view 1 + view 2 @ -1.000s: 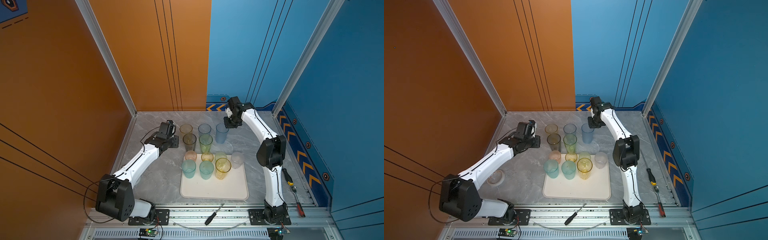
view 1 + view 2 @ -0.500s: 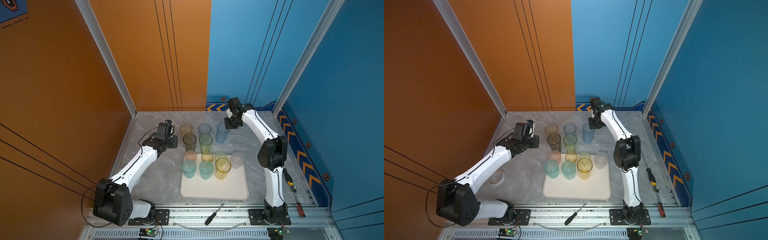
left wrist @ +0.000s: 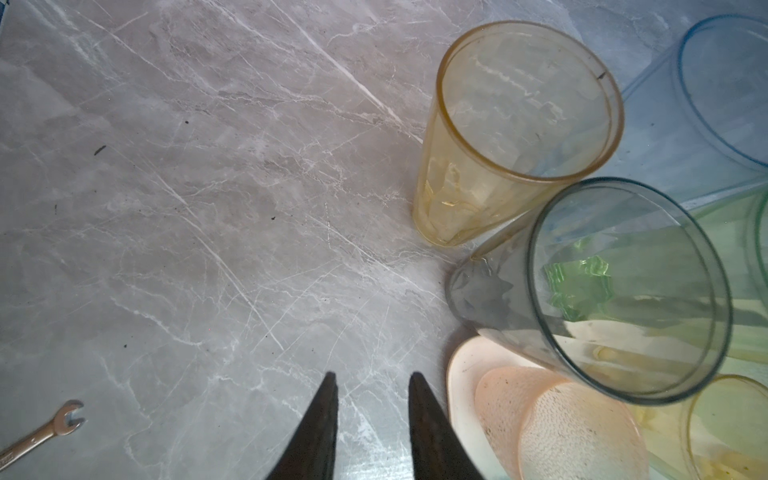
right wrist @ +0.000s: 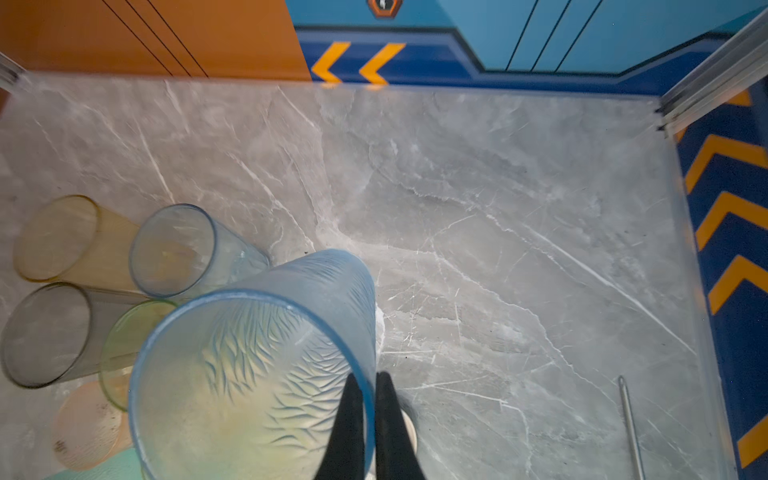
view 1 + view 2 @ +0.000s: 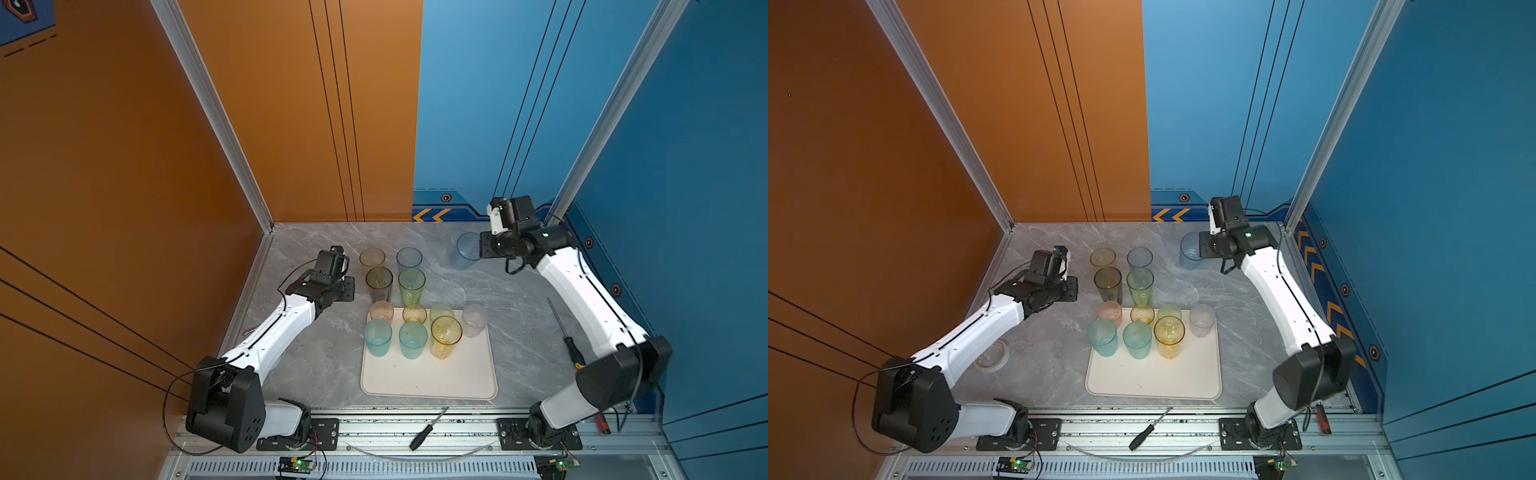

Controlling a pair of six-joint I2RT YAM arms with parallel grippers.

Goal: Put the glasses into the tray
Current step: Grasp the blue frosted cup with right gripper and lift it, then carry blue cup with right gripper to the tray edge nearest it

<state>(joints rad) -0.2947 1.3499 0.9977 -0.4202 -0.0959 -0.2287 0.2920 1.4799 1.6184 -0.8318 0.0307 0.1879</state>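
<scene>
My right gripper (image 4: 365, 376) is shut on the rim of a frosted blue glass (image 4: 249, 353), one finger inside and one outside. The glass hangs tilted at the back right (image 5: 467, 251), apart from the others. Yellow (image 5: 371, 257), pale blue (image 5: 409, 257), smoke grey (image 5: 379, 282) and green (image 5: 411, 284) glasses stand on the table behind the cream tray (image 5: 428, 374). Several glasses stand on the tray, among them two teal ones (image 5: 377, 336) and a tall yellow one (image 5: 446, 336). My left gripper (image 3: 372, 376) is open and empty, just left of the grey glass (image 3: 602, 291).
A screwdriver (image 5: 428, 428) lies on the front rail. Another screwdriver (image 5: 565, 332) lies beside the right arm. A small wrench (image 3: 41, 432) and a roll of tape (image 5: 992, 357) lie on the marble left of the tray. Walls close in the back and both sides.
The right gripper has closed on the blue glass and carried it right and back, away from the group. The left gripper has drawn back slightly to the left.
</scene>
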